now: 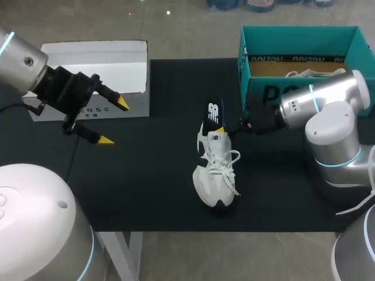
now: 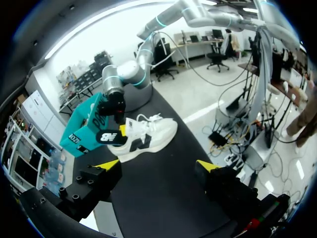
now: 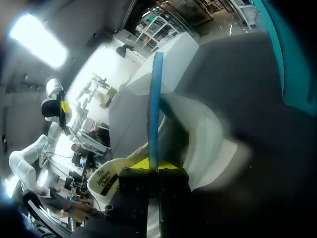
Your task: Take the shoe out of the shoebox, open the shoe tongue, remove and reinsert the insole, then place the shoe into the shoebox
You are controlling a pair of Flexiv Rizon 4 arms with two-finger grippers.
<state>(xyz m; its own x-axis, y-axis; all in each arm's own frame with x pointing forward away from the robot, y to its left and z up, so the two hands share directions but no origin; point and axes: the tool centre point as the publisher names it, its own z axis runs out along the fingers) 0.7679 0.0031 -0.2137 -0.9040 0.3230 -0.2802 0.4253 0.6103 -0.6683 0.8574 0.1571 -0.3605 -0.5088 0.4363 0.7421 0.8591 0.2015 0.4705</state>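
You have the shoe [image 1: 218,175] out on the black mat [image 1: 152,175], near the middle, lying on its sole with the toe towards the robot and the laces loose over the top. From its heel opening the dark insole [image 1: 214,112] stands up and away from the toe. How much of it sits inside the shoe, you cannot tell.

Your right gripper [image 1: 222,129] comes in low from the right and pinches that insole. In its own wrist view the insole [image 3: 154,99] shows edge-on as a thin blue strip running straight up from between the pressed fingers of the gripper [image 3: 153,168], with the white shoe [image 3: 203,139] blurred just behind.

Your left gripper [image 1: 113,122] hangs over the mat's left part, well apart from the shoe, with its fingers spread wide and nothing between them. Its wrist view looks past the left gripper [image 2: 157,165] at the shoe [image 2: 148,136] side-on, the insole [image 2: 110,137] at the heel end, and the right gripper [image 2: 119,119] on it.

The teal shoebox [image 1: 258,88] stands open at the far right, behind the right arm (a second white shoe [image 1: 313,73] lies inside it). An open white box stands at the far left, behind the left gripper.
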